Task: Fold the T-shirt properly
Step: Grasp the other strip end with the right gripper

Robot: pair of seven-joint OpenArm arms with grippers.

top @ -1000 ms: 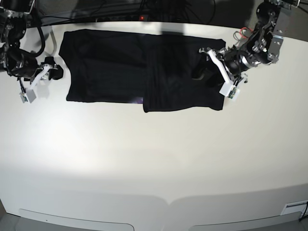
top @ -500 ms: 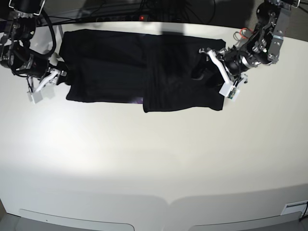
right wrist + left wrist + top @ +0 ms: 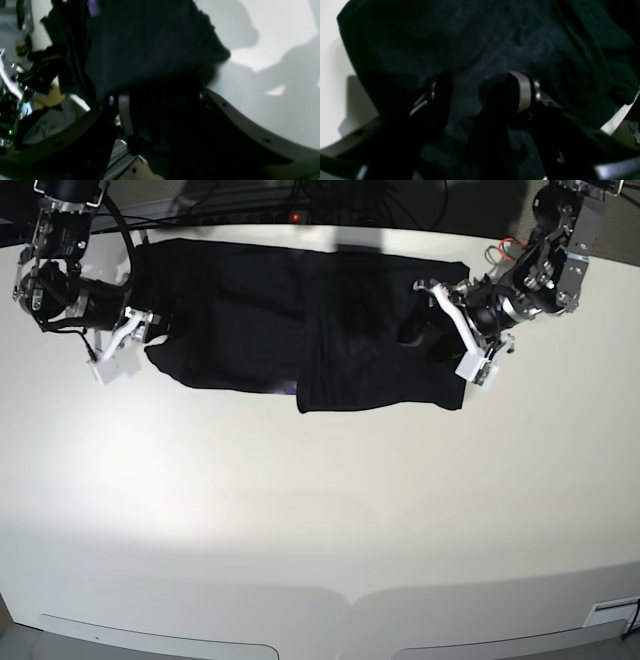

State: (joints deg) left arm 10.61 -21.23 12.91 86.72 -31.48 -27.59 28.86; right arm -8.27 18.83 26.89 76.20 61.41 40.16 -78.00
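Black cloth, one T-shirt (image 3: 300, 320), lies spread across the far side of the white surface (image 3: 320, 510), partly folded: a doubled panel sits on its right half in the base view. A sliver of purple shows at the lower edge.

Your right hand (image 3: 135, 340) is at the shirt's left end, and its wrist view shows cloth at the fingers, but they are still part open, not yet closed on the T-shirt. Your left hand (image 3: 480, 92) hovers above the other end, fingers apart with fabric beneath them; nothing looks pinched there.

Handling, as a judgement: light, limp, no stiffness. It will sag and drag wherever it is unsupported, and layers may slide over one another. Take hold at hems or corners, through all layers, and keep it low to the surface.

Count: one shirt, two hands, nothing else on the surface.
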